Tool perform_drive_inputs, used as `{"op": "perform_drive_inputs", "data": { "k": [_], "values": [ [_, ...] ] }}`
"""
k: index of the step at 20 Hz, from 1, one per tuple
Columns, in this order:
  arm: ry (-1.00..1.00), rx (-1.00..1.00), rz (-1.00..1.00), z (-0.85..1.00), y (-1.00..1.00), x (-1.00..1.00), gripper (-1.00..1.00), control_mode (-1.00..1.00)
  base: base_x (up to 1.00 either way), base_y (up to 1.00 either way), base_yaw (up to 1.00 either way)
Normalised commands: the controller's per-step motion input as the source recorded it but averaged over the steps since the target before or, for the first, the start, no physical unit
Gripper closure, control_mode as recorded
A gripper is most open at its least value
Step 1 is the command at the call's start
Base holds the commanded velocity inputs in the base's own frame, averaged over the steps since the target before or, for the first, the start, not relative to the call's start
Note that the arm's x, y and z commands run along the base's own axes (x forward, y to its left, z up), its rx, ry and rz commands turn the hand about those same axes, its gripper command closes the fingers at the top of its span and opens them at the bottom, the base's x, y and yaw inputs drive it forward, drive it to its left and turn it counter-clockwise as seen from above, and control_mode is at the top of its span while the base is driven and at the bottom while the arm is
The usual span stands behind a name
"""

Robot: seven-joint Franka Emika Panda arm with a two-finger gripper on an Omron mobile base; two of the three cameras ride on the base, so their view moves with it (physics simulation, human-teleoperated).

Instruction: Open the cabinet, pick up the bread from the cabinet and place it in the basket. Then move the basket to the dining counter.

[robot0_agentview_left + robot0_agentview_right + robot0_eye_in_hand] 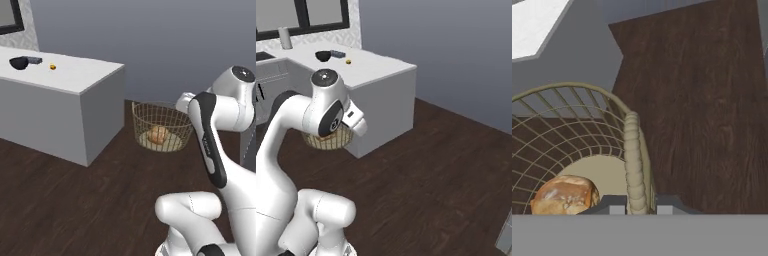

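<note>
At the basket's (pixel 587 135) five-o'clock rim in the hand view, the gripper (pixel 637 204) is clamped on the braided tan edge, the golden-brown bread (pixel 562 195) resting on the smooth base.

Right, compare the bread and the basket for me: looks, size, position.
The bread is a small, solid, golden-brown bun; the basket is a far larger, open tan wire bowl you can see through. The bread lies inside on the smooth base, while the basket hangs above the dark floor, its rim clamped in the pincer. Both are round and warm-toned.
</note>
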Motion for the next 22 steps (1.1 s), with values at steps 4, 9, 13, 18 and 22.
{"op": "perform_drive_inputs", "data": {
  "k": [4, 9, 13, 18, 22],
  "values": [
    [0.00, 0.00, 0.00, 0.00, 0.00, 0.00, 1.00, 1.00, 1.00, -0.06, -0.08],
    [0.00, 0.00, 0.00, 0.00, 0.00, 0.00, 1.00, 1.00, 1.00, 0.18, -0.07],
    [0.00, 0.00, 0.00, 0.00, 0.00, 0.00, 1.00, 1.00, 1.00, 0.14, -0.03],
    [0.00, 0.00, 0.00, 0.00, 0.00, 0.00, 1.00, 1.00, 1.00, 0.00, 0.00],
    [0.00, 0.00, 0.00, 0.00, 0.00, 0.00, 1.00, 1.00, 1.00, -0.04, 0.05]
  ]
}}
